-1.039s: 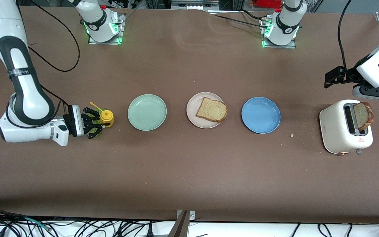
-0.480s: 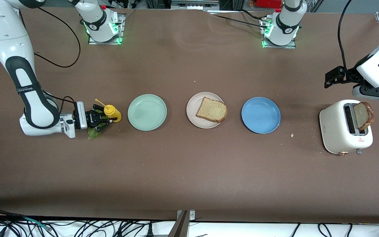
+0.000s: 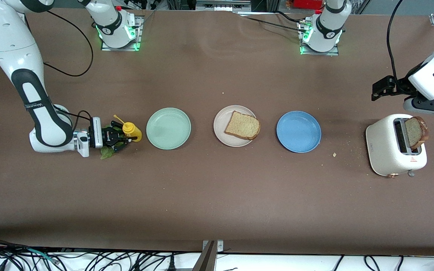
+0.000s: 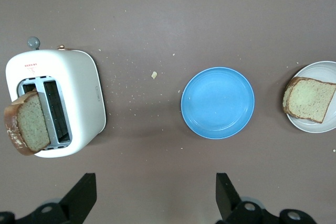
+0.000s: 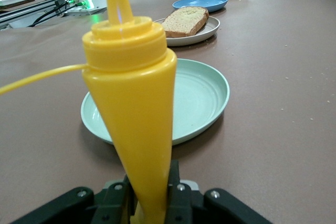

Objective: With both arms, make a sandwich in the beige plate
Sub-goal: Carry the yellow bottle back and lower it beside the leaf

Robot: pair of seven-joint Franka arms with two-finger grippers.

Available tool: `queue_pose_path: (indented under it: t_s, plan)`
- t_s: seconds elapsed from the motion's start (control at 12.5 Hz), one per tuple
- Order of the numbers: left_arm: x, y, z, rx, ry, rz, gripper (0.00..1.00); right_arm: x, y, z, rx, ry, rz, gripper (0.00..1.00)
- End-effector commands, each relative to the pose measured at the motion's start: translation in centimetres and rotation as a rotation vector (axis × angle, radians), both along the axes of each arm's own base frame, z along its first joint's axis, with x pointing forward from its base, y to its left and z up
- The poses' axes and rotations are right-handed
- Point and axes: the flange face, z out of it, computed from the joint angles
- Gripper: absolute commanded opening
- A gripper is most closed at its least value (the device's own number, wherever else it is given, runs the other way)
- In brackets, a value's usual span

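Observation:
One toast slice [image 3: 242,125] lies on the beige plate [image 3: 220,124] in the middle of the table. A second slice [image 3: 416,131] stands out of the white toaster [image 3: 386,146] at the left arm's end. My right gripper [image 3: 121,137] is shut on a yellow squeeze bottle [image 3: 131,130], held tilted beside the mint-green plate [image 3: 168,128]. A green lettuce leaf [image 3: 107,151] shows under that gripper. In the right wrist view the bottle [image 5: 136,103] fills the space between the jaws. My left gripper [image 4: 152,198] hangs open and empty over the table beside the toaster [image 4: 79,93].
A blue plate [image 3: 298,131] sits between the beige plate and the toaster. Crumbs [image 3: 334,154] lie scattered near the toaster. Both arm bases stand along the table edge farthest from the front camera.
My right arm has carried the yellow bottle along the table toward the mint-green plate. The left arm has not moved.

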Motion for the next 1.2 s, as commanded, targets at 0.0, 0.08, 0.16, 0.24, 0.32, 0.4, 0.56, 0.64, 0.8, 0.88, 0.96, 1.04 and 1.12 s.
queue_pose_path:
  t_s: [0.0, 0.08, 0.16, 0.24, 0.32, 0.4, 0.56, 0.64, 0.8, 0.88, 0.96, 1.04, 1.12]
  plan:
    - [-0.3, 0.1, 0.6, 0.002, 0.003, -0.003, 1.00, -0.3, 1.2, 0.2, 0.025, -0.010, -0.027, 0.00]
    - [-0.3, 0.1, 0.6, 0.002, 0.003, -0.003, 1.00, -0.2, 1.5, 0.3, 0.027, -0.012, -0.034, 0.00]
    - [-0.3, 0.1, 0.6, 0.002, 0.003, -0.003, 1.00, -0.1, 1.7, 0.3, 0.031, -0.011, -0.037, 0.00]
    - [-0.3, 0.1, 0.6, 0.002, 0.003, -0.003, 1.00, -0.1, 1.7, 0.3, 0.029, -0.011, -0.036, 0.00]
    - [-0.3, 0.1, 0.6, 0.002, 0.003, -0.003, 1.00, 0.0, 1.5, 0.3, 0.024, -0.013, -0.042, 0.00]
    - [-0.3, 0.1, 0.6, 0.002, 0.003, -0.003, 1.00, 0.1, 1.3, 0.4, 0.017, -0.013, -0.047, 0.10]
    - [-0.3, 0.1, 0.6, 0.003, 0.003, -0.001, 1.00, 0.7, -0.3, 0.9, -0.013, -0.048, -0.054, 0.53]
    - [-0.3, 0.1, 0.6, 0.002, 0.003, -0.003, 1.00, 1.0, -1.6, 1.3, -0.027, -0.074, -0.061, 0.99]
    - [-0.3, 0.1, 0.6, 0.002, 0.003, -0.003, 1.00, 2.5, -3.4, 2.9, -0.080, -0.114, -0.040, 1.00]
    - [-0.3, 0.1, 0.6, 0.002, 0.003, -0.003, 1.00, 2.9, -3.8, 3.9, -0.114, -0.128, -0.020, 1.00]
    - [-0.3, 0.1, 0.6, 0.002, 0.003, -0.003, 1.00, 3.2, -4.2, 5.2, -0.148, -0.139, -0.012, 1.00]
    - [-0.3, 0.1, 0.6, 0.002, 0.003, -0.003, 1.00, 3.5, -4.8, 6.2, -0.215, -0.183, 0.005, 1.00]
    - [-0.3, 0.1, 0.6, 0.002, 0.003, -0.003, 1.00, 3.6, -5.4, 6.9, -0.278, -0.222, 0.008, 1.00]
